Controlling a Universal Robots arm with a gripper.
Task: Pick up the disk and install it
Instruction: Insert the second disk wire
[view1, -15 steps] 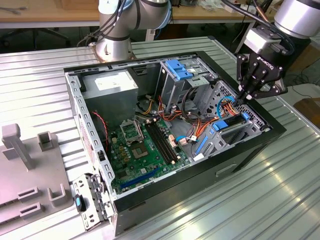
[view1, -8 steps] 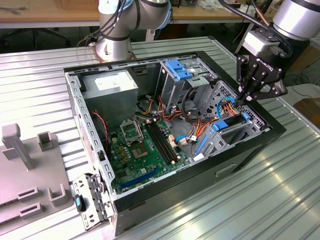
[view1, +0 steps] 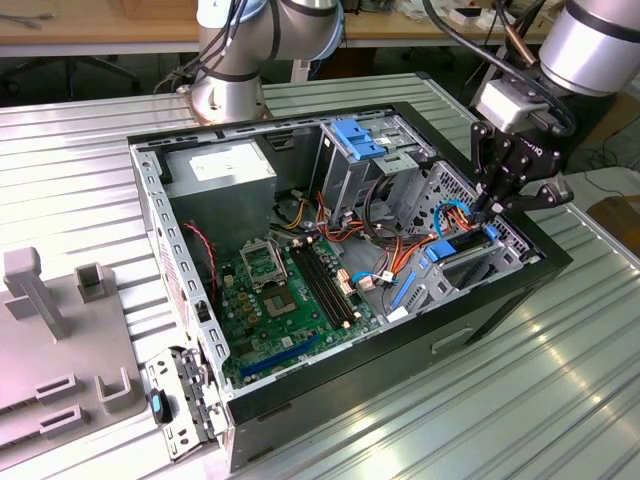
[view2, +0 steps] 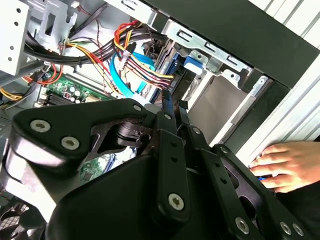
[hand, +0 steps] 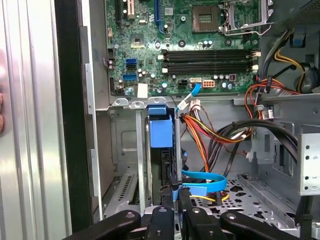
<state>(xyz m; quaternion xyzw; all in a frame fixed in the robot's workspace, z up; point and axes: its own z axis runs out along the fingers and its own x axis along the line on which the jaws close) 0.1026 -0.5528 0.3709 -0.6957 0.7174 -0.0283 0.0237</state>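
The disk (view1: 462, 243), blue-framed, sits edge-on in the drive cage (view1: 480, 268) at the PC case (view1: 500, 300) front, w/ the gripper (view1: 488, 208) right above it, fingers (hand: 172, 192) narrow and apparently pinching the power-cable connector beside it. To seat it well, I'd keep it square to the cage rails and push straight, clear of the blue cable (hand: 205, 177). No legible writing; a hand (view2: 290, 165) rests on the tabletop (view1: 560, 380) beside the case.

Lighting, as I see it from my station: even, bright overhead room light. Glare streaks on the ribbed metal table (view1: 560, 370) in the exterior view. Case interior (view1: 300, 270) shaded but legible. Second wrist view: gripper (view2: 170, 107) linkage close, soft-focus, dark. First wrist view: motherboard (hand: 185, 50) crisp.
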